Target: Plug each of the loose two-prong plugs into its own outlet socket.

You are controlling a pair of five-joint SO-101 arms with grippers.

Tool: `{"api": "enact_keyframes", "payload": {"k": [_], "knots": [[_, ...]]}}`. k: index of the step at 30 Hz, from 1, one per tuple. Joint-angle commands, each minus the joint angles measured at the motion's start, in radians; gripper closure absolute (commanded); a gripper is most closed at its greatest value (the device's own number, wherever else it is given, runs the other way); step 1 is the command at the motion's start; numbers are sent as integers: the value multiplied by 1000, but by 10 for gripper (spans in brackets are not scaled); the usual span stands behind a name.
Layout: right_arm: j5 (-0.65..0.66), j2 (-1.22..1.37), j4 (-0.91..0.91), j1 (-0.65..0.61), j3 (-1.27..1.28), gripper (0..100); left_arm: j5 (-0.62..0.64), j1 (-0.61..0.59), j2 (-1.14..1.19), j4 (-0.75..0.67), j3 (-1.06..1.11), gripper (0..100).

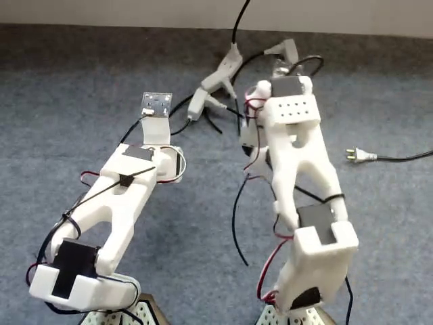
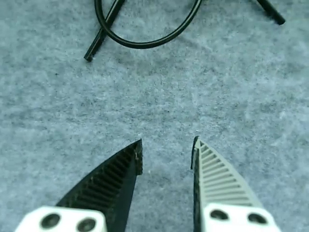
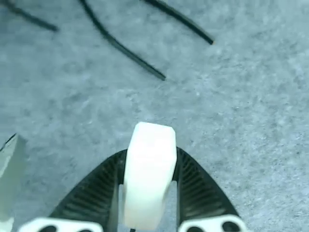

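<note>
While both arms stretch forward over the grey carpet (image 1: 81, 135), the right arm (image 1: 298, 162) stands between the task's pieces. The left arm (image 1: 115, 203) is lower and nearer. Two white cord-end pieces (image 1: 223, 71), seemingly the outlet sockets, lie at the far middle between the arms' heads, joined to black leads. A pale two-prong plug (image 1: 358, 156) lies flat, well apart on the right arm's outer side, prongs towards that arm, its black cable (image 1: 406, 159) trailing off the edge. The right gripper (image 3: 150, 151) is clamped on a white block (image 3: 149, 169); plug or socket, I cannot tell. The left gripper (image 2: 167, 145) is moderately parted above carpet, near a black cable loop (image 2: 145, 43).
</note>
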Motion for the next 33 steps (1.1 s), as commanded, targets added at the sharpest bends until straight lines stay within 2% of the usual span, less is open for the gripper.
{"api": "enact_keyframes", "payload": {"k": [1, 4, 11, 28, 33], "knots": [[0, -160, 38, -107, -24, 977, 6, -42, -50, -15, -45, 829], [0, -142, 25, -160, 22, 977, 6, -102, -50, -15, -50, 829], [-6, 10, -194, -274, 133, 977, 69, -180, -41, -15, -64, 829], [2, 252, -306, -272, 142, 971, 97, -197, -38, -52, -59, 829], [64, 252, -282, -277, 113, 964, 97, -197, -38, -52, -61, 829]]}}
